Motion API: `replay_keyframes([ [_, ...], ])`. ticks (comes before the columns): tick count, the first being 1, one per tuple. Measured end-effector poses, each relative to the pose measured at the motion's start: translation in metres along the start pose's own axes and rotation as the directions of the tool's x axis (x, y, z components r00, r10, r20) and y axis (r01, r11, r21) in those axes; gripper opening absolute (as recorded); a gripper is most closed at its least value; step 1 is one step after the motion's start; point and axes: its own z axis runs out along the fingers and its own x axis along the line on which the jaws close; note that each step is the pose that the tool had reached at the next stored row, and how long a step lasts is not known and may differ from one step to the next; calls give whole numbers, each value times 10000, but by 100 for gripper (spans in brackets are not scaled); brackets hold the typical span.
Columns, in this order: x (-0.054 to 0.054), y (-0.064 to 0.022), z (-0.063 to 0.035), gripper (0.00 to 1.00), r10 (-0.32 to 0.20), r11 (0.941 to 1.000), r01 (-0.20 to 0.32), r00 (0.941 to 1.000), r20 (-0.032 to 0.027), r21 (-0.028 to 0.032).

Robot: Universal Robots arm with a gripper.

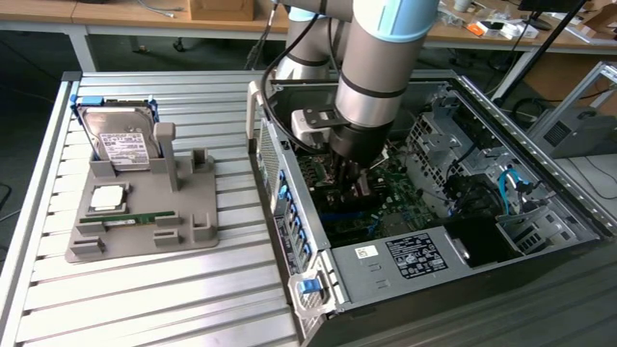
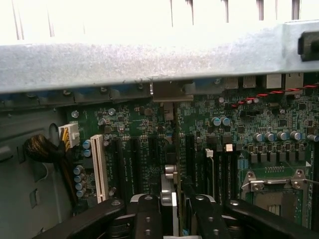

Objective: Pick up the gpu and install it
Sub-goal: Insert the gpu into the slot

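In the wrist view the gpu point(image 2: 170, 186) shows edge-on as a thin card with a silvery metal edge, standing upright between my two black fingers point(image 2: 148, 211). My gripper point(image 2: 174, 211) is shut on it. The card lines up with the black expansion slots of the green motherboard point(image 2: 239, 129), and its far end reaches the metal bracket point(image 2: 172, 92) at the case's rear wall. Whether it sits fully in a slot I cannot tell. In the exterior view my gripper point(image 1: 353, 172) reaches down inside the open computer case point(image 1: 405, 253), over the motherboard.
A white slot point(image 2: 97, 164) and a cable bundle point(image 2: 42, 149) lie beside the card's line. The case's metal rail point(image 2: 149, 59) crosses close above. On the slatted table, at the exterior view's left, a grey holder point(image 1: 144, 231) carries a hard drive point(image 1: 121, 137), a processor point(image 1: 106, 196) and a memory stick point(image 1: 140, 217).
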Motion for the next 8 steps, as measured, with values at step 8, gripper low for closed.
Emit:
replay_keyframes([
  [8, 1, 3, 4, 27, 1, 10000, -1, 10000, -1, -1],
])
